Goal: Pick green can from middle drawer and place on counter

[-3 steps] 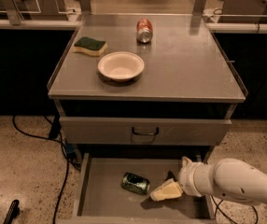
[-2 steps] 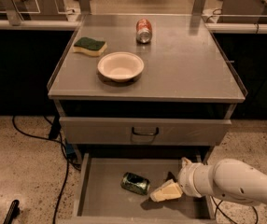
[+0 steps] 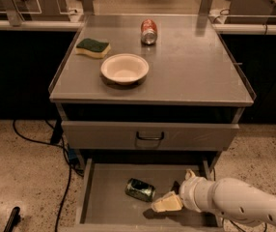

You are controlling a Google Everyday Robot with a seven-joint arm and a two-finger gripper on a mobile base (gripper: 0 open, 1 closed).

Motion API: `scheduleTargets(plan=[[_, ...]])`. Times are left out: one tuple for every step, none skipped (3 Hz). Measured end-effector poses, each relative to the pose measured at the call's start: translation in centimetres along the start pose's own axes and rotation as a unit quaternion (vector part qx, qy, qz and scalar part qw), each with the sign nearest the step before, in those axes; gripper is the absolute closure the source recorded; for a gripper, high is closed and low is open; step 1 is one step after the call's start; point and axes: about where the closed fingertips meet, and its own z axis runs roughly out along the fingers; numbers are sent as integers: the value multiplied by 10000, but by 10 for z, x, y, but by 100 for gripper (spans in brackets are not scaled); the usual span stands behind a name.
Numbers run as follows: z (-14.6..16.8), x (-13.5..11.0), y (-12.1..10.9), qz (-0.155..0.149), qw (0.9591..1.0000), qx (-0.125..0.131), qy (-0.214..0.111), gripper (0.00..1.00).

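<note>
The green can [image 3: 140,189] lies on its side on the floor of the open middle drawer [image 3: 104,204], near its middle. My gripper [image 3: 177,189] is low inside the drawer, just right of the can and not touching it. Its pale fingers [image 3: 167,202] are spread apart and hold nothing. The white arm reaches in from the lower right. The counter [image 3: 191,66] is the grey steel top above the drawers.
On the counter stand a white bowl [image 3: 124,68], a green-and-yellow sponge [image 3: 93,47] and a red-and-silver can [image 3: 148,31] on its side. A shut drawer front with a black handle [image 3: 150,137] overhangs the open drawer. Cables run on the floor at left.
</note>
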Motion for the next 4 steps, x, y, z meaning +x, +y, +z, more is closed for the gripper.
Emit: scheduleTargets(plan=[[82, 13, 16, 45, 9997, -189, -137, 0], [85, 16, 18, 70, 9997, -217, -126, 0], [84, 18, 20, 23, 9999, -84, -113, 0], [108, 26, 28, -39, 9997, -27, -226, 0]])
